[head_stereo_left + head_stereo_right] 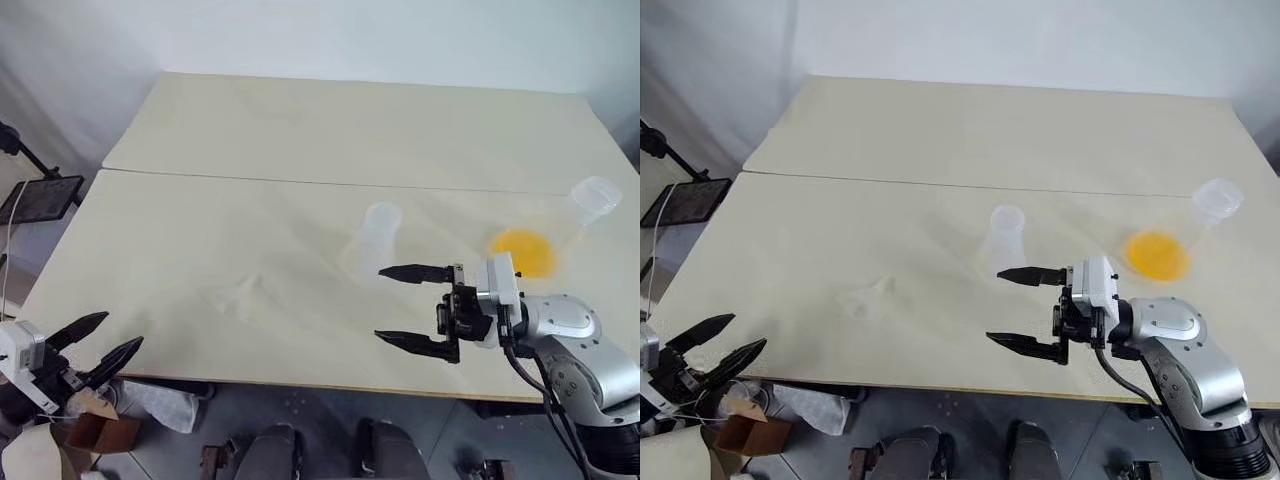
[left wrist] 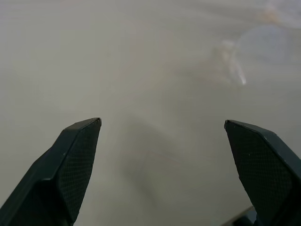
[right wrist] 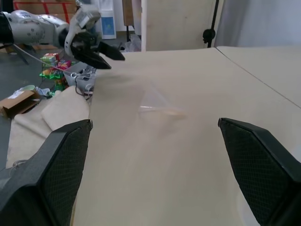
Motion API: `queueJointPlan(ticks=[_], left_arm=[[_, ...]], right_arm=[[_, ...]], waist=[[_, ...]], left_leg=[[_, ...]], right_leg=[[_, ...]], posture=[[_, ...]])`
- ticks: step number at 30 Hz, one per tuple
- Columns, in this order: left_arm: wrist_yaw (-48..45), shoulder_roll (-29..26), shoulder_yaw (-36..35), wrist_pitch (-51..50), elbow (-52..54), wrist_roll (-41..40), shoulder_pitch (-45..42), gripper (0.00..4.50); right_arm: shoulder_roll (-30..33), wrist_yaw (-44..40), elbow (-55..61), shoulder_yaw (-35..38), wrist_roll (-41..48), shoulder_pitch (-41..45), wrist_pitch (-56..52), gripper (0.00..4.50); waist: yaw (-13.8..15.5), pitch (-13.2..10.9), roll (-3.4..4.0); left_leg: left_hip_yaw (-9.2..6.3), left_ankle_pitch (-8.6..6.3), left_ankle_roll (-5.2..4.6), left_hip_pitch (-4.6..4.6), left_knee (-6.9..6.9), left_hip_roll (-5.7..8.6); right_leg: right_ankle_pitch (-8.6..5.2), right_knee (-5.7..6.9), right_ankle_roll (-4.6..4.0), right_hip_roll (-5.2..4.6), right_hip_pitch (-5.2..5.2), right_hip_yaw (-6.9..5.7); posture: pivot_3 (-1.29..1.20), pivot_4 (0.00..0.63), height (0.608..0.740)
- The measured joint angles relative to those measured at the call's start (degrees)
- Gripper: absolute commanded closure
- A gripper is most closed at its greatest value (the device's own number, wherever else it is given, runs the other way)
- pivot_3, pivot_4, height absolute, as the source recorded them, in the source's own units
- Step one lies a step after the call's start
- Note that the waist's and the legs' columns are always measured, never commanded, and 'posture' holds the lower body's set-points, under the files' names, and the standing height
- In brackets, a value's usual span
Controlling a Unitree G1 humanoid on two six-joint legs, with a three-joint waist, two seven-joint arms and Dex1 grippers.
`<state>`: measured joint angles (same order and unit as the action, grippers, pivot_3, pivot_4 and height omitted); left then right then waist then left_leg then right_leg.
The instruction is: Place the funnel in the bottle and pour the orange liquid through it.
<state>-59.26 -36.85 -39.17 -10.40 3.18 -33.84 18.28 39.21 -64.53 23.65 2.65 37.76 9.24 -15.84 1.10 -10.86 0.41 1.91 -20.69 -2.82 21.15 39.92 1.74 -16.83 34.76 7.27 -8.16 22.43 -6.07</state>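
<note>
We are holding our left gripper [image 1: 97, 346] and right gripper [image 1: 402, 305] apart, gripping nothing; the funnel [image 1: 868, 296] is lying on the table [image 1: 250, 150] between them.

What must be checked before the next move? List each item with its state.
1. Left claw open, empty: ok.
2. Right claw open, empty: ok.
3. Funnel in the bottle: not ok; it lies on the table, apart from the bottle.
4. Bottle upright: ok.
5. Orange liquid inside the flask: ok.
6. Which way the funnel's spout points: cannot tell.
</note>
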Motion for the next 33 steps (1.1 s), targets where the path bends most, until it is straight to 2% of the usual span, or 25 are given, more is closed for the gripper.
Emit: queueJointPlan(ticks=[4, 8, 12, 16, 28, 31, 33], left_arm=[[3.0, 1.3, 6.9, -3.3, 10.1, -0.8, -0.7, 0.04], [7.2, 1.9, 11.5, -5.1, 10.9, 0.0, -6.3, 0.04], [10.0, 2.3, 17.2, -5.3, 8.2, 3.2, -12.6, 0.04], [11.8, 2.3, 21.5, -4.7, 0.7, 7.6, -18.2, 0.04], [7.9, 1.0, 24.7, -3.9, -4.0, 9.0, -22.5, 0.04], [7.0, 0.7, 24.7, -3.9, -4.3, 9.0, -23.6, 0.62], [6.8, 0.7, 25.1, -4.0, -4.9, 9.0, -24.7, 1.26]], right_arm=[[0.2, -0.5, -1.6, 0.1, -0.9, -0.1, 0.6, 0.0], [0.2, -0.3, -1.6, 0.3, -1.3, -0.5, 0.7, 0.0], [0.2, 0.6, -1.5, 0.6, -1.4, -1.0, 0.7, 0.0], [0.2, 1.9, -1.2, 2.0, -1.7, -2.2, 0.7, 0.0], [0.2, 5.3, 2.1, 4.5, -2.5, -6.5, 0.9, 0.0], [0.2, 5.6, 2.4, 4.5, -2.5, -6.9, 0.9, 0.0], [0.2, 6.0, 2.7, 4.5, -2.5, -7.2, 0.9, 0.0]], waist=[[0.1, 0.0, 0.02], [0.2, 0.0, 0.02], [0.2, 0.0, 0.03], [0.2, 0.0, 0.04], [0.2, 0.0, 0.04], [0.3, 0.0, 0.04], [0.3, 0.0, 0.04]], left_leg=[[0.01, 0.0, -0.02, 0.0, -0.02, 0.01], [0.04, 0.01, -0.02, -0.01, 0.04, -0.03], [0.12, 0.02, -0.03, -0.03, 0.04, -0.01], [0.16, 0.01, -0.03, -0.01, 0.02, -0.03], [0.17, 0.01, -0.02, -0.02, 0.07, -0.07], [0.16, 0.01, -0.02, -0.02, 0.08, -0.07], [0.16, 0.01, -0.02, -0.02, 0.08, -0.07]], right_leg=[[0.0, 0.02, 0.0, 0.03, -0.03, -0.01], [0.0, 0.1, 0.0, 0.16, -0.02, 0.0], [0.0, 0.19, 0.01, 0.31, 0.0, 0.02], [0.0, 0.2, 0.01, 0.56, 0.05, -0.03], [0.0, 0.21, 0.01, 0.5, 0.04, 0.03], [0.0, 0.21, 0.01, 0.5, 0.03, 0.03], [0.0, 0.21, 0.01, 0.49, 0.03, 0.04]], posture=[[0.0, 0.15, 0.74], [0.0, 0.15, 0.74], [0.0, 0.15, 0.74], [0.0, 0.15, 0.74], [0.0, 0.15, 0.74], [0.0, 0.15, 0.74], [0.0, 0.15, 0.74]])
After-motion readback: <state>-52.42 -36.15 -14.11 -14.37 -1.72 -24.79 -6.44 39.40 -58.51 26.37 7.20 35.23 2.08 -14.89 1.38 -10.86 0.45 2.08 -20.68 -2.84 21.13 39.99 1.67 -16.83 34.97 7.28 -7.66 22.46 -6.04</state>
